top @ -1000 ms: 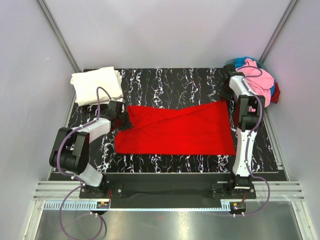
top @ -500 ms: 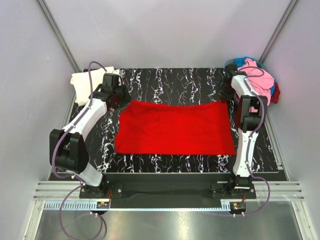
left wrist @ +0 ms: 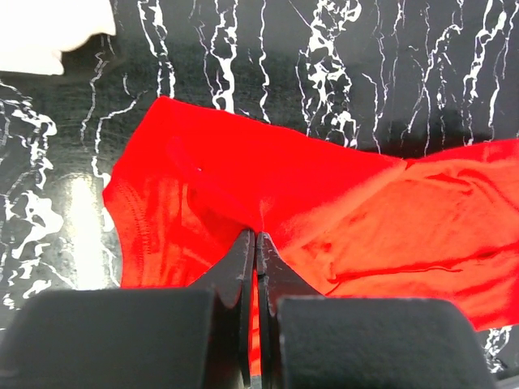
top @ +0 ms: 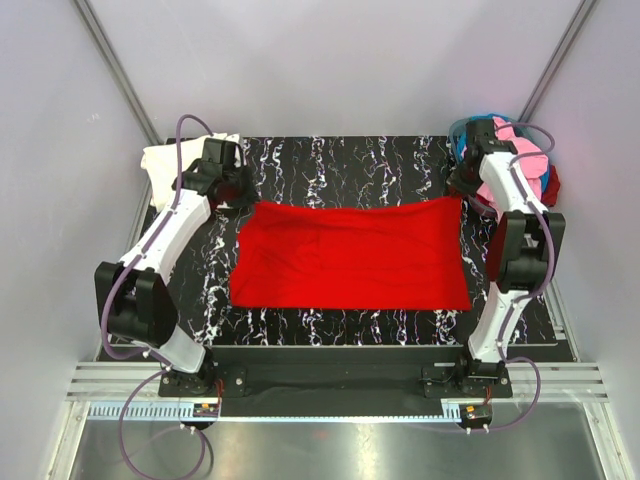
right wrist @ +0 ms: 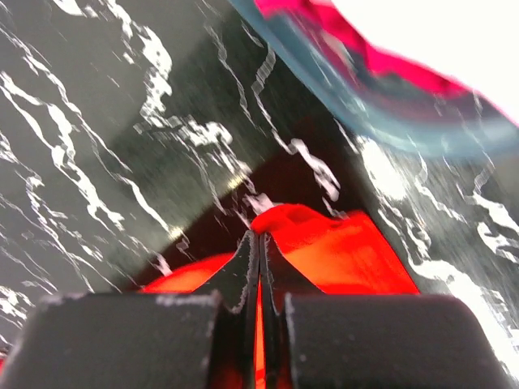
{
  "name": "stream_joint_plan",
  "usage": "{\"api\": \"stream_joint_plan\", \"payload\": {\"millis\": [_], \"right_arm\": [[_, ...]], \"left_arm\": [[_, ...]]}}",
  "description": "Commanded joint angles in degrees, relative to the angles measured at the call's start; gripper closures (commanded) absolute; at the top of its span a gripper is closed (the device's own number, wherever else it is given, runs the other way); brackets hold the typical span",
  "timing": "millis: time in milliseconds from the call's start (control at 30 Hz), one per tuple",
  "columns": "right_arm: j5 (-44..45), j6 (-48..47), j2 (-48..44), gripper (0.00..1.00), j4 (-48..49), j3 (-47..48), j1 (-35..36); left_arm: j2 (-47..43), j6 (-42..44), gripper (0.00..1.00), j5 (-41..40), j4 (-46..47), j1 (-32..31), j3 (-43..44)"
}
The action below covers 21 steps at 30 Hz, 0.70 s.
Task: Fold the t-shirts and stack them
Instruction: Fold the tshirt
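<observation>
Red t-shirt point(top: 350, 255) spans from left hand point(left wrist: 256, 237) to right hand point(right wrist: 258, 237), pinched.

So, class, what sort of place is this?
Probably a lab robot cell: two arms bolted at a marble-patterned table, blank walls, a red t-shirt pinched by left gripper and right gripper.

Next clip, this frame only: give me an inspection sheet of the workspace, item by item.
Surface: black, white-veined table top.
Job's things: red t-shirt spread across the middle; cream-white shirt folded at the far left corner; heap of pink, blue and dark red shirts at the far right corner.
Clutter: nothing seen.
Pincers: left pincer shut on the red t-shirt near its far left corner; right pincer shut on its far right corner.
Cables: purple cables loop along both arms, the right one arching over the heap.
Surroundings: plain grey walls, metal frame bars.
</observation>
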Motion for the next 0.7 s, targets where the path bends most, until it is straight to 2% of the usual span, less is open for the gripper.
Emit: {"api": "stream_joint_plan", "payload": {"millis": [0,233,667], "right_arm": [[-0.4,0.5,-7.1,1.0,2.0,-6.5,-0.2],[0.0,-0.1,-13.2,1.0,4.8,-17.8,-0.2],[3.9,1.1,-22.1,1.0,6.2,-26.6,-0.3]], "left_arm": [[-2.0,2.5,1.0,-2.1,-1.7,0.4,2.6],[-3.8,4.8,1.0,-4.4,-3.7,0.4,0.4],[-8.0,5.4,1.0,-5.5,-2.4,0.4,-8.3]]}}
